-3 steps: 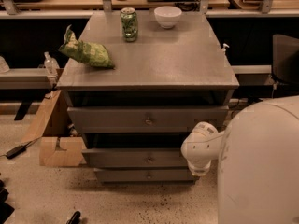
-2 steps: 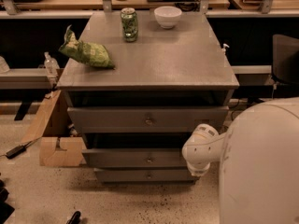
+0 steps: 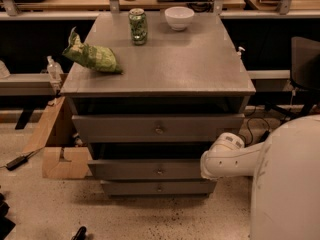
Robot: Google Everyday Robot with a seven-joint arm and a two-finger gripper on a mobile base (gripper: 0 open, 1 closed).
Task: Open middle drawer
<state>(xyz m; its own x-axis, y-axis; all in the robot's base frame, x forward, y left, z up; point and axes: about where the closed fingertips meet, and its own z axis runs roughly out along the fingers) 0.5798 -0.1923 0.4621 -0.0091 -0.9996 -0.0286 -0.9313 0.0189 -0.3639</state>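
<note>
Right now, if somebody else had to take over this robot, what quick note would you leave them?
Gripper: not in view. The white arm ends beside the right end of the middle drawer.
Things: the middle drawer sits in the grey cabinet; nothing touches the knob at its centre.
Done: the arm is close to the drawer, which does not look pulled out.
Left: get the gripper onto the knob, grip it, pull the drawer open.
</note>
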